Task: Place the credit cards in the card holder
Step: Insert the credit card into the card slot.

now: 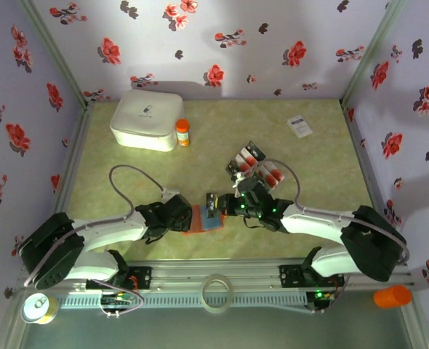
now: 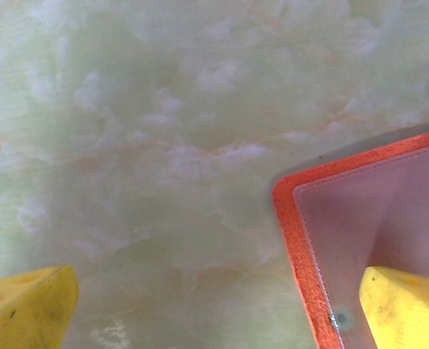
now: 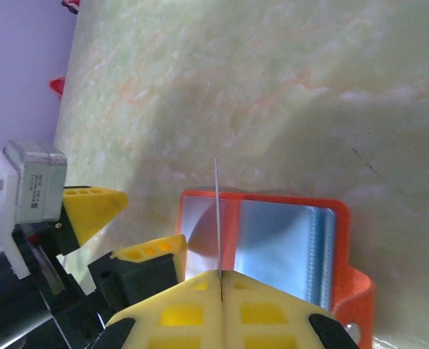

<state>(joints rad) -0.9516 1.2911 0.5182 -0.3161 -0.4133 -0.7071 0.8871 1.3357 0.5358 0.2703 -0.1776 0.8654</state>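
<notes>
Two yellow fingers of the right gripper (image 3: 220, 282) are seen clenched on one credit card (image 3: 217, 211), which is held edge-on as a thin upright line in the right wrist view. From above, that grip can be made out too. The card is poised over the open card holder (image 3: 280, 240), above its grey-blue inner panel.

In the left wrist view, the left gripper (image 2: 214, 313) is spread wide and holds nothing. One fingertip is placed over the card holder (image 2: 296, 233) and the other over bare table.

From above, the card holder (image 1: 206, 220) is found between the two grippers, with the left gripper (image 1: 189, 217) just beside it. The other credit cards (image 1: 254, 166) are heaped farther back. The table (image 1: 127, 174) is marbled green, and the walls (image 1: 236, 36) are lilac with red flowers.
</notes>
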